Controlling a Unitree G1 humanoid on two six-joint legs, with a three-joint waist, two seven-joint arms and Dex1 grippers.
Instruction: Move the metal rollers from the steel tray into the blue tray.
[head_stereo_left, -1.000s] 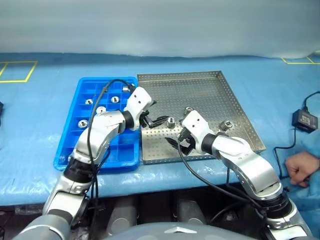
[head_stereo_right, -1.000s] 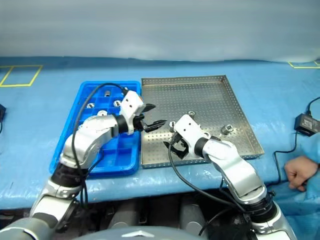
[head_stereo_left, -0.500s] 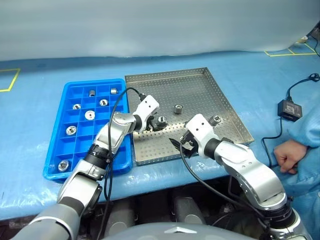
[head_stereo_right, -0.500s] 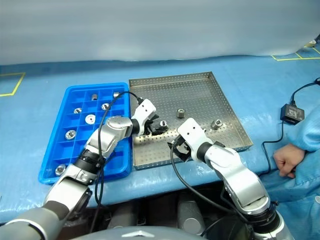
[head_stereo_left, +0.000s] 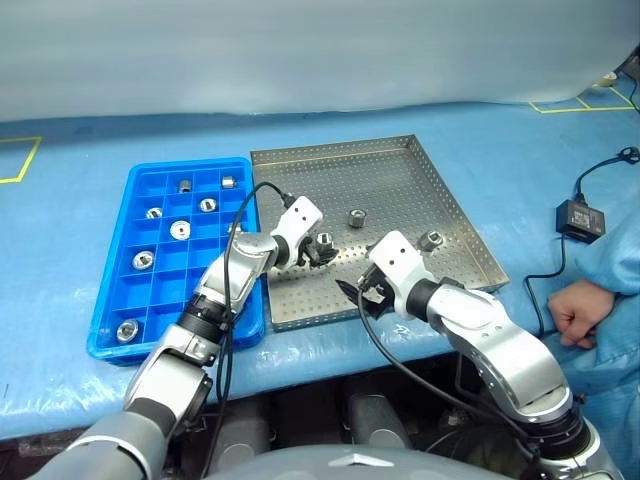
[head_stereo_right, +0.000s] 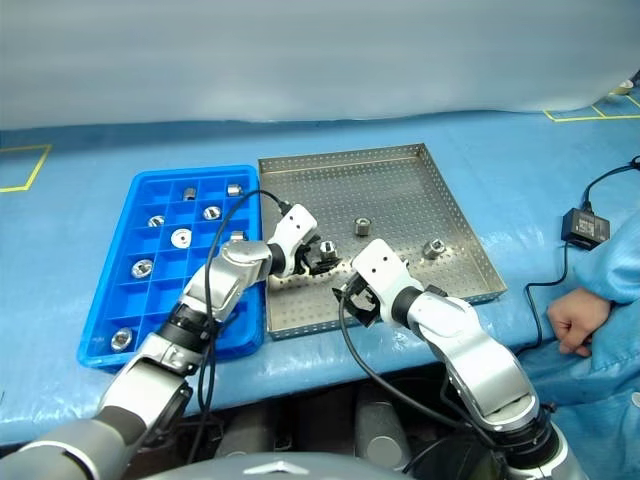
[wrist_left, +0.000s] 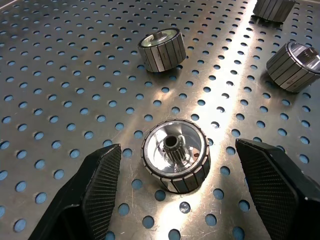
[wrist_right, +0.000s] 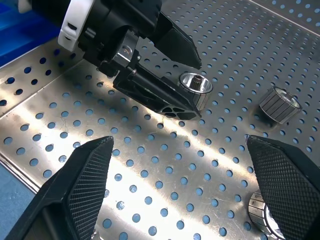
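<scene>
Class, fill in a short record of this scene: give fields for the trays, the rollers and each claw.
steel tray: holds loose metal rollers
blue tray: left of the steel tray, several rollers sit in its compartments
left claw: open, fingers either side of one upright roller, not yet closed on it
right claw: open, hovering over the steel tray, holding nothing

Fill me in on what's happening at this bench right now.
A two-armed robot is sorting metal rollers out of the steel tray into the blue tray, where several rollers already sit in compartments. The left gripper is open, its fingers on either side of one upright roller on the steel tray, not yet closed on it. The right gripper hangs open over the same tray. Other rollers lie loose nearby.
</scene>
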